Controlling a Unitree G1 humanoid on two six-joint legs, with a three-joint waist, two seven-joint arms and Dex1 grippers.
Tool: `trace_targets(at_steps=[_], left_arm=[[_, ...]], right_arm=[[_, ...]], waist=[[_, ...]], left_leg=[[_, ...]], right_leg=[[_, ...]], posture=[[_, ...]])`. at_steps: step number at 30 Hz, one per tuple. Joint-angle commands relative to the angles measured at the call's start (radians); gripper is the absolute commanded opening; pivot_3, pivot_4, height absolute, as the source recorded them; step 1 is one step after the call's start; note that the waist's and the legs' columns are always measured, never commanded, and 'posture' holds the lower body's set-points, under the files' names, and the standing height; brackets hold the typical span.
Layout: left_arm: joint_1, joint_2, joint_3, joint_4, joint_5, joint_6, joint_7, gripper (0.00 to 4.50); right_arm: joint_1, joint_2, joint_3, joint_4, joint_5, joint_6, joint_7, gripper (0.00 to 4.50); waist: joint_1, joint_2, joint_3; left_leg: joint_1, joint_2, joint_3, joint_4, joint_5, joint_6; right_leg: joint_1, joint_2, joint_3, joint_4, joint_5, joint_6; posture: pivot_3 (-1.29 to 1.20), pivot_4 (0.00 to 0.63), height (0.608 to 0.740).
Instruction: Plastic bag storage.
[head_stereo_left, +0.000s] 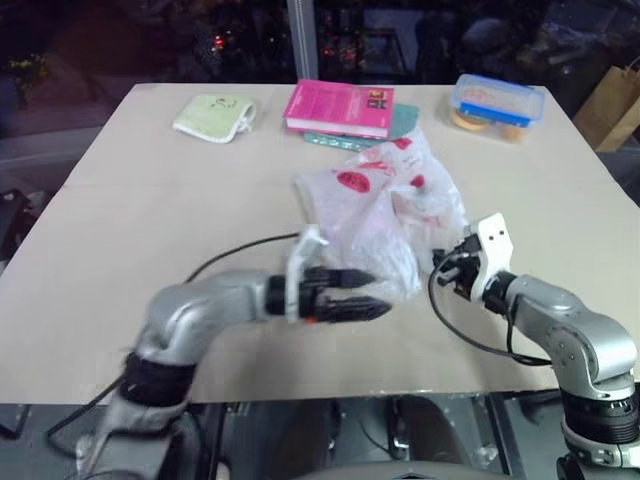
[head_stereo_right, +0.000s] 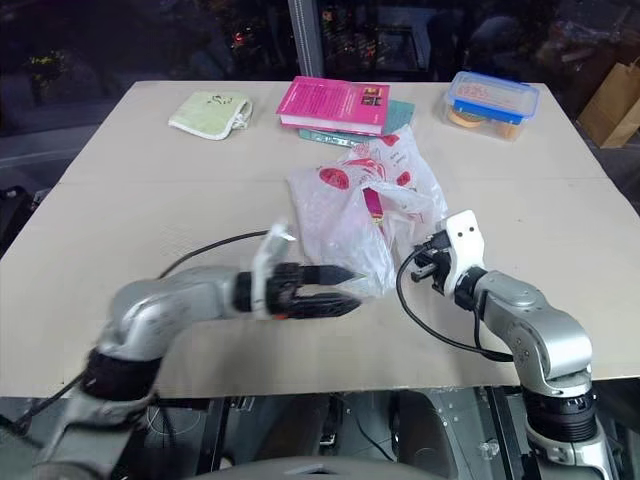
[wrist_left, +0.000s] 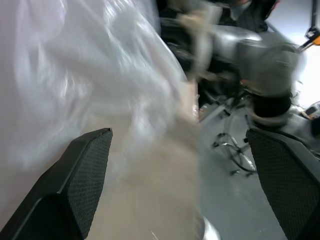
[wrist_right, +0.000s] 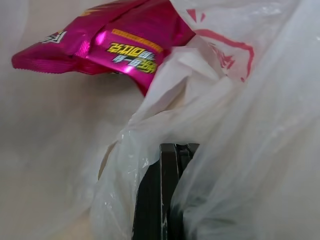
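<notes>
The plastic bag, mid-frame, looked light, limp and slippery; my right hand pinched its edge, my left hand gaped empty.

Table: we see a big tan table.
On it: plastic bag, pink book, green cloth, blue-lidded box.

The plastic bag is draping over the right pincer, hiding most of its fingers. The magenta snack packet is lying inside the bag, its lettering too small to read.
</notes>
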Motion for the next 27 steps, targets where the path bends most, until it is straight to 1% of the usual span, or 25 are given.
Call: trace_targets(at_steps=[1, 3, 4, 6, 7, 8, 10, 13, 15, 16, 17, 20, 22, 24, 25, 26, 27], left_arm=[[-0.034, -0.043, 0.001, 0.039, 0.025, -0.017, 0.007, 4.46], [-0.068, -0.100, -0.026, 0.101, 0.090, -0.013, 0.085, 4.46], [-0.084, -0.144, -0.036, 0.128, 0.110, -0.027, 0.109, 4.46], [-0.119, -0.265, -0.002, 0.189, 0.109, -0.055, 0.172, 4.46], [-0.131, -0.316, 0.032, 0.215, 0.099, -0.069, 0.202, 4.22], [-0.142, -0.352, 0.067, 0.236, 0.080, -0.059, 0.223, 3.93], [-0.137, -0.371, 0.100, 0.223, 0.050, -0.038, 0.212, 3.24], [-0.119, -0.395, 0.185, 0.187, -0.042, -0.012, 0.219, 1.74], [-0.124, -0.406, 0.271, 0.177, -0.134, 0.015, 0.254, 0.77], [-0.134, -0.398, 0.320, 0.169, -0.191, 0.028, 0.265, 0.32], [-0.149, -0.384, 0.370, 0.165, -0.253, 0.045, 0.280, 0.04], [-0.243, -0.304, 0.506, 0.203, -0.435, 0.077, 0.325, 0.04], [-0.358, -0.229, 0.580, 0.288, -0.492, 0.063, 0.342, 0.04], [-0.484, -0.155, 0.628, 0.403, -0.487, 0.032, 0.338, 0.04], [-0.525, -0.133, 0.638, 0.443, -0.478, 0.022, 0.335, 0.04], [-0.652, -0.071, 0.640, 0.582, -0.405, -0.053, 0.292, 0.04], [-0.749, -0.027, 0.642, 0.692, -0.352, -0.109, 0.256, 0.04]], right_arm=[[0.001, -0.001, -0.035, -0.054, 0.016, 0.017, -0.025, 0.00], [0.001, 0.008, -0.048, -0.073, 0.025, 0.031, -0.042, 0.00], [0.003, 0.013, -0.054, -0.080, 0.026, 0.035, -0.052, 0.00], [0.009, 0.018, -0.059, -0.092, 0.026, 0.041, -0.067, 0.00], [0.011, 0.020, -0.061, -0.097, 0.026, 0.043, -0.074, 0.00], [0.012, 0.023, -0.065, -0.101, 0.029, 0.047, -0.080, 0.00], [0.013, 0.025, -0.077, -0.106, 0.034, 0.050, -0.087, 0.00], [0.011, 0.024, -0.100, -0.101, 0.044, 0.048, -0.094, 0.00], [0.003, 0.022, -0.117, -0.093, 0.047, 0.042, -0.097, 0.00], [-0.011, 0.024, -0.134, -0.085, 0.051, 0.037, -0.099, 0.00], [-0.032, 0.027, -0.152, -0.075, 0.056, 0.028, -0.101, 0.00], [-0.134, 0.041, -0.221, -0.044, 0.088, -0.021, -0.102, 0.00], [-0.248, 0.038, -0.269, -0.011, 0.116, -0.050, -0.107, 0.00], [-0.378, 0.027, -0.305, 0.036, 0.137, -0.073, -0.115, 0.00], [-0.419, 0.024, -0.316, 0.054, 0.146, -0.078, -0.118, 0.00], [-0.559, 0.001, -0.332, 0.138, 0.147, -0.116, -0.117, 0.00], [-0.662, -0.020, -0.338, 0.204, 0.138, -0.148, -0.116, 0.00]], waist=[[-0.009, 0.000, 0.000], [-0.009, 0.000, 0.000], [-0.008, 0.000, 0.000], [-0.005, 0.000, 0.000], [-0.002, 0.000, 0.000], [0.003, -0.001, 0.000], [0.003, -0.001, 0.000], [-0.006, -0.001, 0.000], [-0.006, -0.001, 0.000], [-0.006, -0.001, 0.000], [-0.007, -0.001, 0.000], [-0.017, -0.002, 0.001], [-0.018, -0.002, 0.002], [-0.018, -0.002, 0.002], [-0.018, -0.002, 0.002], [-0.018, -0.002, 0.002], [-0.018, -0.003, 0.005]], left_leg=[[0.000, 0.000, 0.000, 0.000, 0.000, 0.000], [0.000, 0.001, -0.001, -0.001, 0.000, 0.000], [-0.001, 0.001, -0.001, -0.001, 0.000, 0.000], [-0.001, 0.001, -0.002, -0.001, 0.000, 0.000], [-0.001, 0.000, -0.002, -0.001, 0.000, 0.000], [-0.002, 0.000, -0.002, -0.001, 0.000, 0.000], [-0.002, 0.000, -0.002, 0.000, 0.000, 0.001], [-0.001, 0.001, -0.001, 0.000, 0.000, 0.001], [-0.001, 0.002, -0.002, 0.000, 0.000, 0.000], [-0.001, 0.002, -0.002, 0.000, 0.000, 0.000], [-0.001, 0.002, -0.002, 0.000, 0.000, 0.000], [-0.002, 0.002, -0.002, 0.001, 0.000, 0.000], [-0.002, 0.002, -0.002, 0.003, 0.000, 0.000], [-0.001, 0.001, -0.002, 0.004, 0.000, 0.000], [-0.001, 0.000, -0.002, 0.004, 0.000, 0.000], [-0.002, 0.000, -0.002, 0.004, 0.000, 0.000], [-0.001, -0.001, -0.002, 0.003, 0.000, 0.001]], right_leg=[[0.000, 0.000, 0.001, 0.000, 0.000, 0.000], [-0.001, 0.000, 0.001, 0.000, 0.000, 0.000], [-0.001, 0.000, 0.001, 0.000, 0.000, 0.000], [-0.001, 0.000, 0.000, 0.000, 0.000, 0.000], [-0.001, -0.001, 0.000, 0.000, 0.000, 0.000], [0.000, -0.001, 0.000, -0.001, 0.000, 0.000], [0.000, -0.001, 0.000, -0.002, 0.000, 0.001], [-0.001, -0.001, 0.001, 0.000, 0.000, 0.000], [-0.001, -0.001, 0.000, 0.000, 0.000, 0.000], [-0.001, -0.001, 0.000, 0.000, 0.000, 0.000], [-0.001, -0.001, 0.000, 0.000, 0.000, 0.000], [-0.001, 0.000, 0.000, 0.001, 0.000, 0.000], [-0.001, 0.001, -0.001, 0.001, 0.000, 0.001], [0.000, 0.001, -0.003, 0.002, 0.000, 0.001], [0.000, 0.001, -0.004, 0.002, 0.000, 0.001], [0.000, 0.001, -0.004, 0.002, 0.000, 0.001], [0.000, 0.001, -0.004, 0.002, 0.000, 0.000]], posture=[[0.00, 0.150, 0.740], [0.00, 0.150, 0.740], [0.00, 0.150, 0.740], [0.00, 0.150, 0.740], [0.00, 0.150, 0.740], [0.00, 0.150, 0.740], [0.00, 0.150, 0.740], [0.00, 0.150, 0.740], [0.00, 0.150, 0.740], [0.00, 0.150, 0.740], [0.00, 0.150, 0.740], [0.00, 0.150, 0.740], [0.00, 0.150, 0.740], [0.00, 0.150, 0.740], [0.00, 0.150, 0.740], [0.00, 0.150, 0.740], [0.00, 0.150, 0.740]])
